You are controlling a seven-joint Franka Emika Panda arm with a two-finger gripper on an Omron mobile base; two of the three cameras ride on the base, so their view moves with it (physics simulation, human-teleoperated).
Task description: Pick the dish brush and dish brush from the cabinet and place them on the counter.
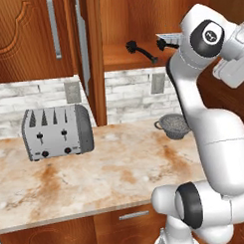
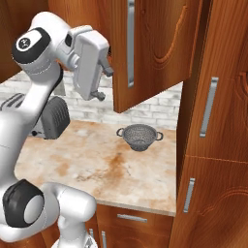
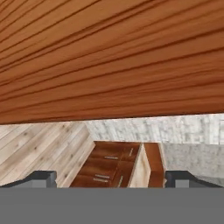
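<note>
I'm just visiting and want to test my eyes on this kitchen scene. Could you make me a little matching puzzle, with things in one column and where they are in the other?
Things:
1. dish brush
2. toaster
3. colander
4. end effector

Places:
A. on the counter, near the tall cabinet on the right
B. raised beside the open cabinet door
C. on the cabinet shelf
D. on the counter's left part, by the wall

Pairs: 1-C, 2-D, 3-A, 4-B

The cabinet's wooden shelf [image 1: 124, 56], level with the raised gripper [image 2: 102, 83] and to its left, carries a black dish brush [image 1: 141, 50] lying flat, and a second dish brush [image 1: 166, 43] beside it. Below the gripper, the marbled counter [image 1: 121, 174] bears a silver toaster [image 1: 57, 131] and a mesh colander [image 2: 139, 136].
</note>
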